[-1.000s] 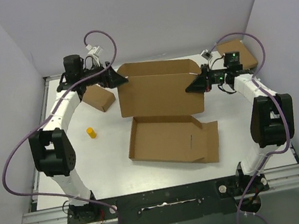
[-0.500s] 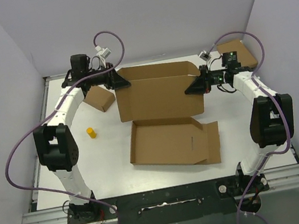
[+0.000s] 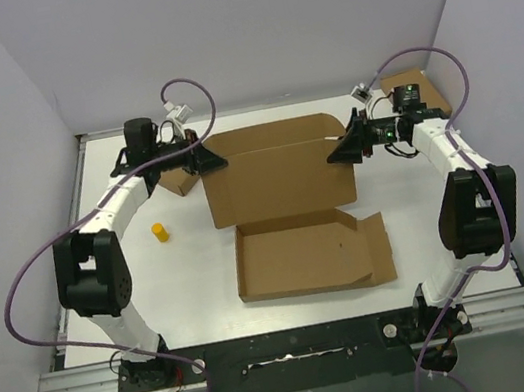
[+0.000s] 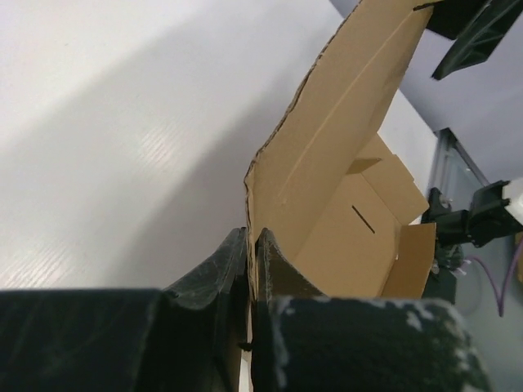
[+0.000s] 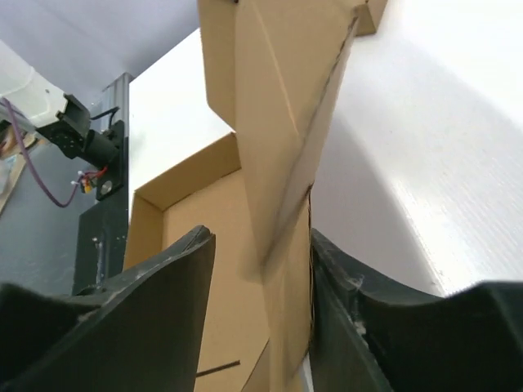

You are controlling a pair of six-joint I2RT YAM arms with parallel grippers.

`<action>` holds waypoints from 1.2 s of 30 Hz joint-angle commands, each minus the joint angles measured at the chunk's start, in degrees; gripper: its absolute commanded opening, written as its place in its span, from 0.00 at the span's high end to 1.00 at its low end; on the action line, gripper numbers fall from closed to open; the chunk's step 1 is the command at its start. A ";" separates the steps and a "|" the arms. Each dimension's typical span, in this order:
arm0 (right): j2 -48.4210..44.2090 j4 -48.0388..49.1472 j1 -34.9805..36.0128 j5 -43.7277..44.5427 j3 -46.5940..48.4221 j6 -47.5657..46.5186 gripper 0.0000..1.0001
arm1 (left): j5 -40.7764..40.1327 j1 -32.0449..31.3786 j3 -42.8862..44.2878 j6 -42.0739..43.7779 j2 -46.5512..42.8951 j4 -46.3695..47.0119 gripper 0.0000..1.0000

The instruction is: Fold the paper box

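While top view only shows both arms at the paper box (image 3: 290, 211), centre of the tabletop (image 3: 186, 280), wrist views settle the grips.
Lid panel stands up at 12 o'clock of the tray. Left fingers (image 4: 274, 265) at its 9 o'clock edge: pinching the cardboard. Right fingers (image 5: 192, 261) at 3 o'clock: spread, straddling the edge, gap visible on one side.
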 commanded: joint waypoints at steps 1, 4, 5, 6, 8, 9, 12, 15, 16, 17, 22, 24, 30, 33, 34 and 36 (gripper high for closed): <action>-3.47 -2.62 -3.26 0.98 2.70 -2.38 0.48 | -10.54 0.76 -6.87 0.09 -11.83 12.02 1.00; -5.40 -2.14 -5.91 4.20 0.83 -2.43 0.38 | -15.90 0.92 -11.68 1.84 -15.60 13.35 1.00; -6.13 -1.75 -6.53 5.73 -0.22 -2.60 0.35 | -17.43 1.00 -13.27 2.26 -17.50 14.65 1.00; -6.76 -1.37 -6.89 7.49 -1.55 -2.84 0.33 | -18.76 0.95 -14.92 2.44 -18.63 15.71 1.00; -7.44 -1.25 -6.92 10.91 -4.23 -3.79 0.33 | -20.40 0.96 -17.73 2.39 -20.66 18.05 1.00; -7.48 -1.25 -6.66 11.89 -5.53 -4.34 0.32 | -20.54 0.97 -18.97 2.10 -21.54 19.07 1.00; -6.76 -1.30 -6.30 15.50 -8.75 -5.18 0.32 | -22.43 0.96 -21.91 1.31 -23.10 22.56 1.00; -4.52 -2.22 -6.41 19.76 -8.85 -5.32 0.32 | -22.72 0.89 -23.65 0.92 -23.79 24.58 1.00; -3.45 -2.63 -6.32 21.32 -8.41 -5.41 0.32 | -22.51 0.88 -24.10 0.88 -23.99 25.30 1.00; -2.24 -2.98 -6.24 22.98 -7.93 -5.62 0.32 | -22.30 0.94 -24.38 0.87 -24.11 25.80 1.00; 2.92 -4.06 -5.67 29.37 -5.21 -6.84 0.30 | -21.00 0.99 -25.15 1.22 -24.42 27.29 1.00; 3.85 -3.81 -5.51 31.69 -4.57 -6.93 0.30 | -19.73 0.98 -25.65 1.11 -24.66 28.29 1.00; 6.11 -3.78 -5.01 34.02 -4.48 -7.19 0.33 | -18.53 1.14 -26.37 0.32 -24.93 30.19 1.00; 7.52 -3.74 -4.04 34.85 -3.68 -7.24 0.36 | -17.88 1.23 -26.63 -0.08 -24.84 31.16 1.00; 7.99 -3.76 -3.71 35.00 -3.21 -7.15 0.37 | -17.61 1.23 -26.70 -0.24 -24.80 31.41 1.00; 8.80 -3.80 -3.04 35.85 -2.37 -7.04 0.38 | -17.26 1.31 -26.81 -0.44 -24.80 31.72 1.00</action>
